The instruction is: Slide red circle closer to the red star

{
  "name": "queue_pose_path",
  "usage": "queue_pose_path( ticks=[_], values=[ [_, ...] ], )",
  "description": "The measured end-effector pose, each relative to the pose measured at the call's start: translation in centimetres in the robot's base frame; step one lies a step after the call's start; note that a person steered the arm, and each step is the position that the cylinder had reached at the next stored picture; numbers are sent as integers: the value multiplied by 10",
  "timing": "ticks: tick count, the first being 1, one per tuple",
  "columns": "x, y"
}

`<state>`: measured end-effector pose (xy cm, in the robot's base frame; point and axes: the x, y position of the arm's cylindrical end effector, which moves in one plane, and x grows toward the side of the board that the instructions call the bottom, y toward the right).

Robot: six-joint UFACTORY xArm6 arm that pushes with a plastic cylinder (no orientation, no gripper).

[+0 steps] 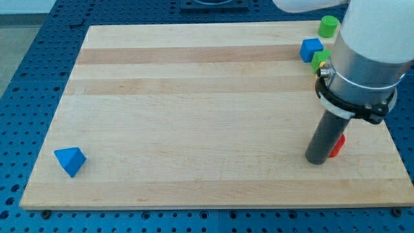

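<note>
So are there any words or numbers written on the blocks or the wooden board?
None: no words, numbers or signs can be read anywhere.
The wooden board is plain.
The blue triangular block, blue cube and green blocks are plain too.
A red block peeks out beside my tip, mostly hidden.

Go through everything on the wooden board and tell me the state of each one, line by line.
My tip: down on the board, touching the red block's left side.
Red block: mostly hidden behind the rod, shape unclear.
Blue cube: resting flat near the view's top right.
Green cylinder: upright at the board's top edge.
Second green block: partly hidden by the arm.
Blue triangular block: alone, bottom left.
</note>
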<state>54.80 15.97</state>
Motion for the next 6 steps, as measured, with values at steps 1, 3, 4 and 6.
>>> queue_pose_path(
  ticks=[1,3,4,6],
  values=[
    [-11,0],
    [-44,5],
    [-44,5],
    [-20,5]
  ],
)
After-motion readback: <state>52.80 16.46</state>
